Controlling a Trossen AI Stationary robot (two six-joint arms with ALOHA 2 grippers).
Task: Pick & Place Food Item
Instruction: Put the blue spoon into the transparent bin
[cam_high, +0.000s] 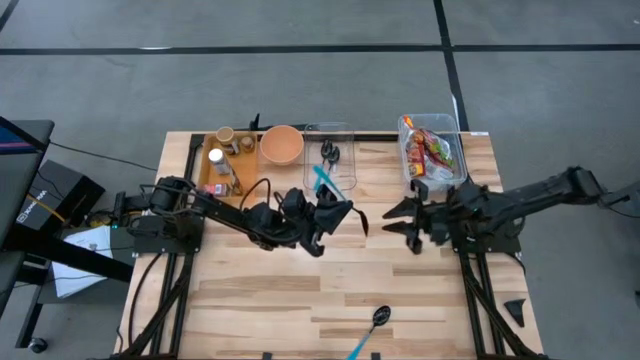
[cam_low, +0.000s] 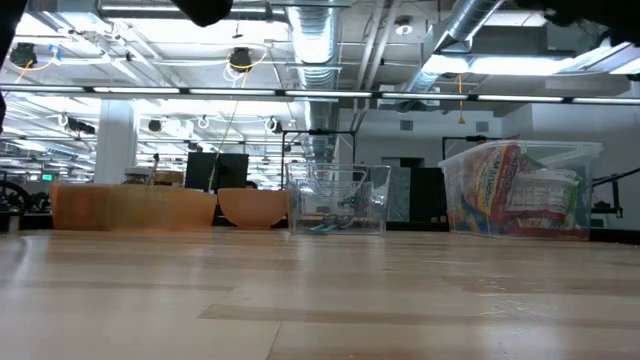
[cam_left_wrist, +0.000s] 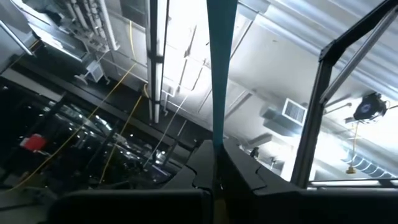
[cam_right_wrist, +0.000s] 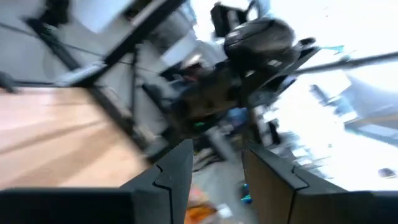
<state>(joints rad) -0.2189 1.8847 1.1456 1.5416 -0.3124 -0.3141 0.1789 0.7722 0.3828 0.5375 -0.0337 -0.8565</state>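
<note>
Two arms (cam_high: 230, 215), two clear bins (cam_high: 432, 150), one orange bowl (cam_high: 282, 144), one wooden tray (cam_high: 215, 165), several spoons (cam_high: 372, 328).

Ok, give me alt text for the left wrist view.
The left gripper is shut on a teal utensil handle that rises between its dark fingers, pointing up at ceiling lights, ducts and cables.

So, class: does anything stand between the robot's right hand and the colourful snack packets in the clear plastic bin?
Nothing visible does. The open right hand hangs by the near end of the clear plastic bin, which looks uncovered above the colourful snack packets. The left hand, shut on a teal-handled utensil, stands aside.
</note>
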